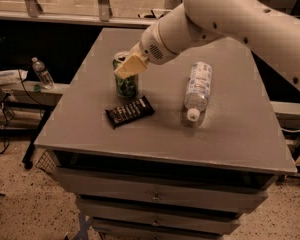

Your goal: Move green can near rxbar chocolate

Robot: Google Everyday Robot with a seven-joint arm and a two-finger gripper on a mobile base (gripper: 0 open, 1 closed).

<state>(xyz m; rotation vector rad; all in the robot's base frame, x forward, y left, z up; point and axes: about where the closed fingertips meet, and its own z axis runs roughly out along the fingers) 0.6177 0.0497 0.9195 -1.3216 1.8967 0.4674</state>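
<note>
I'm looking at the grey table filling the middle of the frame, and the white arm is reaching in from the upper right. The gripper is sitting at the upper left of the tabletop, right at the top of the green can. I'm seeing one pale finger lying across the front of the can's upper edge, with the other one hidden behind it, so the fingers are around the can's top. The can is standing upright, with its silver lid just peeking out behind the finger. Just below it in the frame, the rxbar chocolate is lying flat and slightly slanted, very close to the can's base; I can't tell whether they are touching. Over to the right of centre, a clear water bottle is lying on its side, cap pointing toward the lower edge, well apart from the can. At the far left, off the table, a second small bottle is standing upright on a low ledge.
</note>
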